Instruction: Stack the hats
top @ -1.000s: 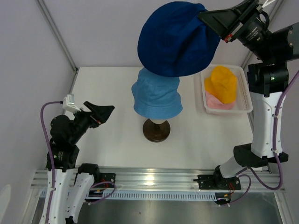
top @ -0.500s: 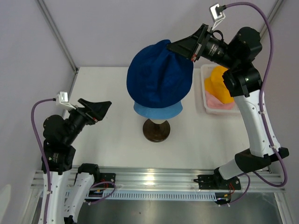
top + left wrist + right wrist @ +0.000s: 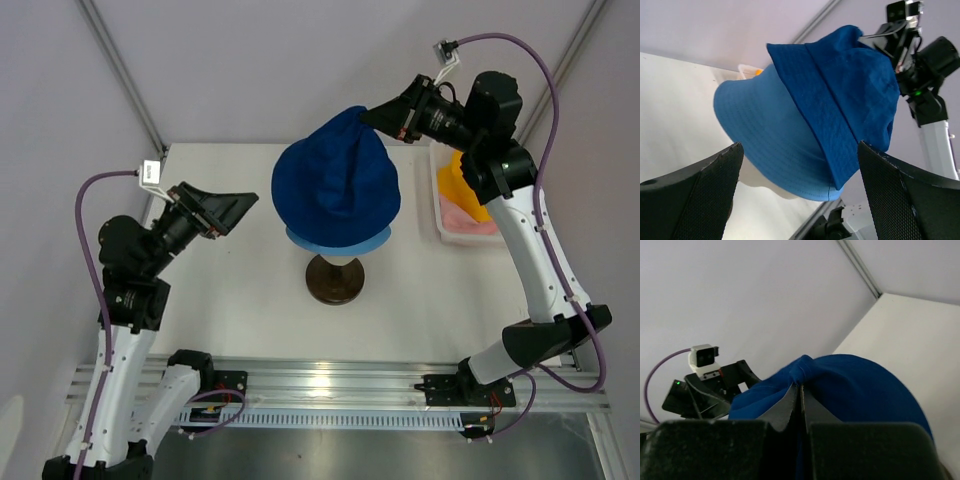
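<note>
Right gripper (image 3: 373, 117) pinching navy hat (image 3: 338, 185) crown, holding it draped over light blue hat (image 3: 337, 240) on mannequin stand (image 3: 335, 280); left gripper (image 3: 240, 212) hovering nearby, jaws spread wide.

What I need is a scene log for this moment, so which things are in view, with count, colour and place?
navy hat: one, navy blue, draped over the light blue hat, pinched at its crown
light blue hat: one, light blue, on the mannequin head, under the navy hat
yellow-orange hat: one, yellow-orange, in the basket, partly behind the right arm
pink hat: one, pink, in the basket under the yellow-orange hat
basket: one, white, far right of the table
mannequin head: one, cream, mostly hidden by the hats, on a dark round base mid-table
table: one, white
left gripper: open, in the air left of the hats
right gripper: shut on the navy hat's crown
</note>
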{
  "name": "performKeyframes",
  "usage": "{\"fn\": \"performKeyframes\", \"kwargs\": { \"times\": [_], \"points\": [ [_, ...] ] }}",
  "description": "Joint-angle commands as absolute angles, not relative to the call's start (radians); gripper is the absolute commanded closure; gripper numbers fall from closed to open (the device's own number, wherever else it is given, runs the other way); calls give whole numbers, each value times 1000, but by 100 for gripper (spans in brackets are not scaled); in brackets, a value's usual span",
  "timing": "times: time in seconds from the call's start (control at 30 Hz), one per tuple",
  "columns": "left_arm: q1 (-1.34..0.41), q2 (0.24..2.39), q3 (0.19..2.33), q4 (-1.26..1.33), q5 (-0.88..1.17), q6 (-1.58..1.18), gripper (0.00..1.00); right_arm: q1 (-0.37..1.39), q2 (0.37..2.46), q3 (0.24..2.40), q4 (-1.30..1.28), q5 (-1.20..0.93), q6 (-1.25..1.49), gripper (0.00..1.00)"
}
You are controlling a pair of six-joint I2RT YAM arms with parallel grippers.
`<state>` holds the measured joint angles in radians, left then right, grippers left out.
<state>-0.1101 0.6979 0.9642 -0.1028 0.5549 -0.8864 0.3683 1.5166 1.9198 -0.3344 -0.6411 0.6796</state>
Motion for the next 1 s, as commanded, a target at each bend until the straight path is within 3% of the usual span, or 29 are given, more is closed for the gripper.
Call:
{"fn": "performKeyframes", "kwargs": {
  "times": [0.0, 0.27, 0.67, 0.77, 0.87, 0.9, 0.97],
  "points": [
    [-159, 738, 994, -8, 566, -925, 3, 357, 1502, 1878, -310, -603, 644, 100],
    [-334, 821, 1019, -6, 443, -962, 6, 345, 1477, 1773, -285, -572, 641, 100],
    [-357, 867, 1049, 69, 403, -1075, 18, 345, 1457, 1750, -272, -568, 641, 99],
    [-380, 902, 1072, 71, 388, -1083, 26, 348, 1448, 1752, -267, -568, 641, 97],
    [-391, 934, 1107, 37, 387, -1077, 55, 348, 1434, 1750, -281, -558, 631, 90],
    [-391, 948, 1127, 14, 374, -1060, 79, 348, 1430, 1750, -300, -551, 615, 87],
    [-391, 950, 1143, -56, 344, -1046, 98, 347, 1408, 1747, -327, -526, 595, 78]
  ]
}}
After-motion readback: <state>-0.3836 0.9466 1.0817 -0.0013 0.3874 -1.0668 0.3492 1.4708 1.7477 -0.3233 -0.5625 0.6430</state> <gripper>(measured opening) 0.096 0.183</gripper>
